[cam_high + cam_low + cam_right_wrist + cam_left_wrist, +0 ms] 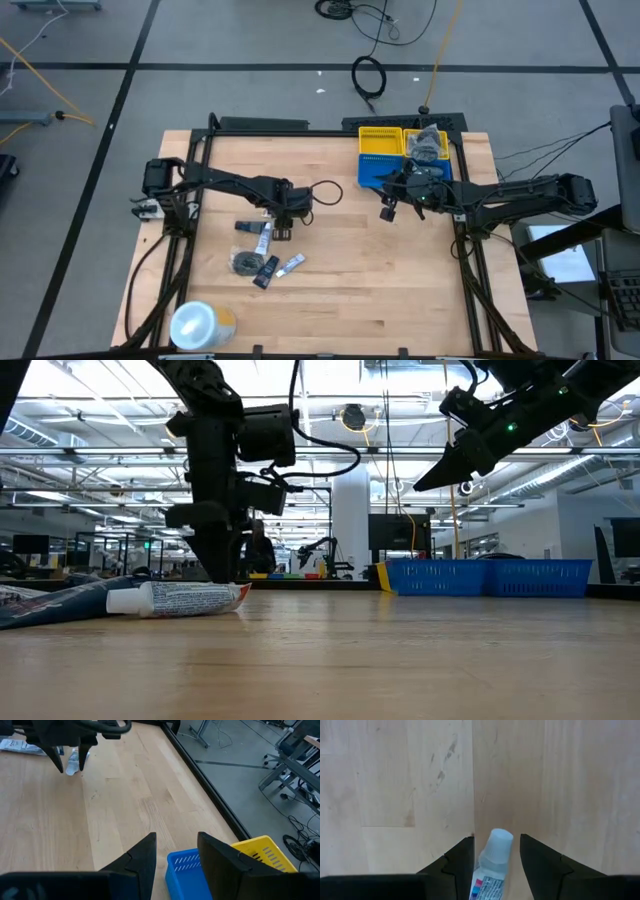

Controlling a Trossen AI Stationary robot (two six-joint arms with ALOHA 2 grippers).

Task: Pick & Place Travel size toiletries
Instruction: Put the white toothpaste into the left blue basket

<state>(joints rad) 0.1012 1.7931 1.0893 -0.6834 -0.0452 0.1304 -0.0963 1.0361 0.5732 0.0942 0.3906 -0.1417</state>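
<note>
Toiletries, high view: a small cluster lies on the wooden table [340,280], left of centre and towards the near edge. A white/blue tube [263,238] lies with its long axis running near to far, slightly tilted. A dark round piece [244,263], a dark navy tube [267,272] and a small white tube [292,264] lie just nearer.
Left gripper, high view: the left gripper [282,228] hangs just right of the white/blue tube.
Right gripper, high view: the right gripper [388,210] sits well apart, just near the blue bin [375,171]; a yellow bin [380,140] stands beyond it.
Other item, high view: a large white-and-yellow roll [200,325] rests at the near left corner.
Low view: the tube [178,599] lies flat, long axis left to right, white cap to the left. Its label print is too small to read. The left gripper [222,565] comes down right beside it, and the right gripper [440,472] hangs high above the table.
Left wrist view: the fingers [462,862] are spread a little and straddle the tube's white cap [497,847] without clearly touching; the cap points away from the wrist. Coloured label marks show, unreadable.
Right wrist view: the fingers [145,855] stand apart, holding nothing, above the blue bin's edge [185,870].
</note>
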